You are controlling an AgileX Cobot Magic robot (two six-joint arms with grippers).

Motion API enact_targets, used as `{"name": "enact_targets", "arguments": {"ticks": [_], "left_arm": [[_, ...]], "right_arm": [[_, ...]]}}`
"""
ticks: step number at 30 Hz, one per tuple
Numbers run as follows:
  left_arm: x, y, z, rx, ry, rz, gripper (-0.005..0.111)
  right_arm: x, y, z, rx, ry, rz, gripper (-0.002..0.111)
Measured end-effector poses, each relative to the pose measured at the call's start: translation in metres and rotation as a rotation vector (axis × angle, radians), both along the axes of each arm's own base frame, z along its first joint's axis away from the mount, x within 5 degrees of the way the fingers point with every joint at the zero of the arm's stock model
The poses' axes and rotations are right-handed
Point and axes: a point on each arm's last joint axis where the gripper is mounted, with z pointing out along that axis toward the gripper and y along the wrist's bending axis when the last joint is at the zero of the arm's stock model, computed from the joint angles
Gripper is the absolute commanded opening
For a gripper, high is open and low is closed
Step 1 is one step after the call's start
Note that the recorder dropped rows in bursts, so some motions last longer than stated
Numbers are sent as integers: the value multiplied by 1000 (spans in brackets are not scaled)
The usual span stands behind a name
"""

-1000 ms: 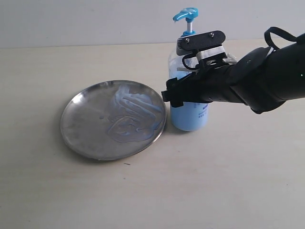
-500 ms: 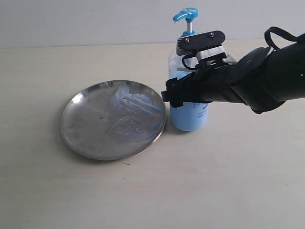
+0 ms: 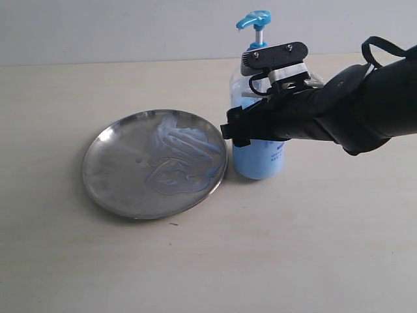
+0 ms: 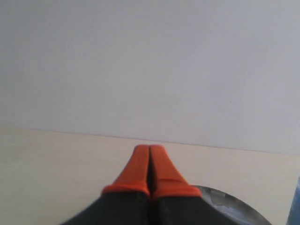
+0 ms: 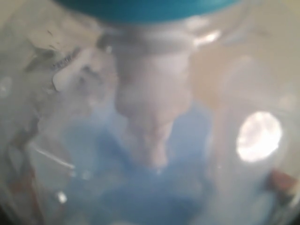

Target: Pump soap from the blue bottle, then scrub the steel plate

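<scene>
Big black right arm (image 3: 365, 111) lies across the front of the bottle (image 3: 260, 160), which stands upright just beside the plate's right rim. Its pincer (image 3: 242, 127) is spread wide around the bottle's body; gripping or only bracketing it, I can't tell.

Here's the danger as I read it: swing that arm off crooked and a tall bottle tips over, or gets shoved into the plate (image 3: 117, 169). The plate lies flat on the left with soap (image 3: 182, 153) streaked pale blue across its right half. That's slick, so a hard scrub could send it skating.

The left pincer (image 4: 150, 154) has its orange tips pressed together on nothing, up off the table, away from the plate.

The table (image 3: 313, 248) is smooth, pale beige, no lip to stop a slide. Behind it is a plain, light wall (image 3: 130, 29).
</scene>
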Motion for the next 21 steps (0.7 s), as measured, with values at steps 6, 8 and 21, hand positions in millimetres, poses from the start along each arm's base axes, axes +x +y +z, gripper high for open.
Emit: {"name": "enact_targets", "arguments": {"ticks": [6, 8, 21], "left_arm": [[18, -13, 35, 88, 51, -126, 0], [28, -21, 43, 114, 78, -180, 0], [90, -76, 58, 242, 296, -380, 0]], "right_arm": [[0, 0, 0, -9, -4, 13, 0], [0, 0, 0, -12, -5, 16, 0], [0, 0, 0, -13, -6, 18, 0]]}}
